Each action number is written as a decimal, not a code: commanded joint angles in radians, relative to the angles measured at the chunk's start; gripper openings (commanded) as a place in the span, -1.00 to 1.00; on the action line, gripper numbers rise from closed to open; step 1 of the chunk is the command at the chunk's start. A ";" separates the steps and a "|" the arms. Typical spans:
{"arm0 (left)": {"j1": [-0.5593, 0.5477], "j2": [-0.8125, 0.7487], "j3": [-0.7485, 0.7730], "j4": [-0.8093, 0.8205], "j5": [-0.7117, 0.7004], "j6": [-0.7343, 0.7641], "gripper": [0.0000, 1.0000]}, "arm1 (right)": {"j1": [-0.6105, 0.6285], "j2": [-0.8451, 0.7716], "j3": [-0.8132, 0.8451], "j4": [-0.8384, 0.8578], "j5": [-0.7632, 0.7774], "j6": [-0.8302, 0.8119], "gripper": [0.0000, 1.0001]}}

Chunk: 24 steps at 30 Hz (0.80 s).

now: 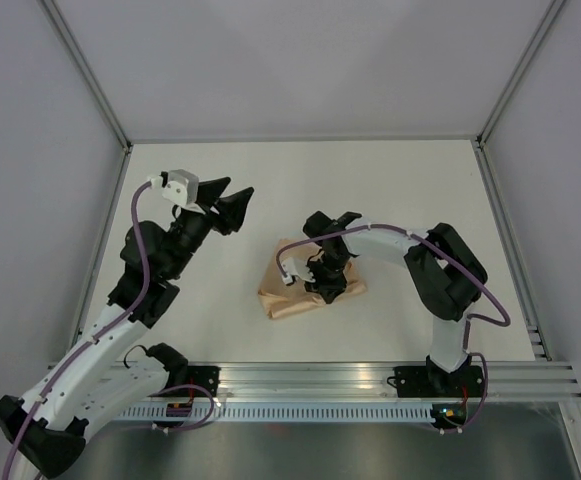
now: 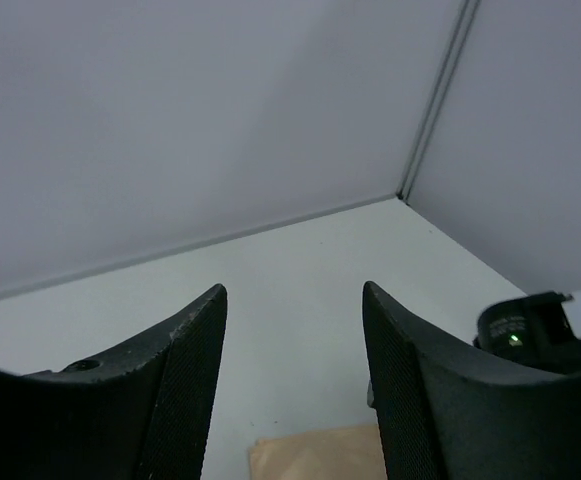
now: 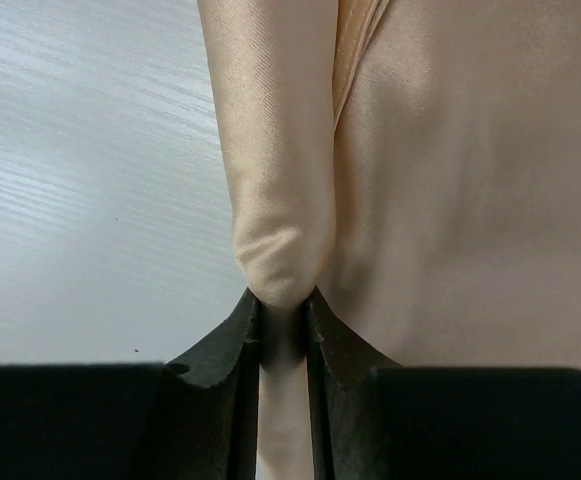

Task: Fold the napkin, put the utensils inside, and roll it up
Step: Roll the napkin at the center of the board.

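napkin [image 1: 285,300] fold tight between the right jaws; left jaws wide apart above the table [image 1: 390,190]

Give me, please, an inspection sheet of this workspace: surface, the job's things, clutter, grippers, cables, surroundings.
Surface: white table, matte, no stains seen.
Job's things: napkin, light orange-tan, folded and bunched near mid-table; utensils not in view.
Clutter: nothing seen.
Grippers: right gripper shut on a fold of the napkin; left gripper open, raised above the table, holding nothing.
Cables: purple cables run along both arms, none on the napkin.
Surroundings: plain grey walls; aluminium rail at the near edge.
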 commanded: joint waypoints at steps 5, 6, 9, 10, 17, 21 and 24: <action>-0.095 0.002 0.010 -0.084 0.309 0.240 0.25 | -0.031 0.298 0.046 -0.191 0.019 -0.072 -0.99; -0.156 0.015 0.006 -0.107 0.295 0.260 0.25 | -0.032 0.310 0.062 -0.202 0.018 -0.074 -1.00; -0.314 0.073 -0.018 -0.169 0.186 0.354 0.25 | -0.035 0.350 0.124 -0.245 0.007 -0.072 -0.99; -0.348 0.094 -0.026 -0.175 0.162 0.357 0.25 | -0.035 0.358 0.134 -0.256 0.007 -0.074 -0.99; -0.587 0.288 -0.102 -0.178 -0.045 0.361 0.22 | -0.037 0.407 0.186 -0.288 0.009 -0.064 -0.99; -0.718 0.418 -0.109 -0.174 -0.127 0.369 0.22 | -0.037 0.416 0.198 -0.291 0.010 -0.058 -0.99; -0.768 0.560 -0.099 -0.158 -0.197 0.368 0.22 | -0.038 0.416 0.198 -0.283 0.013 -0.049 -0.99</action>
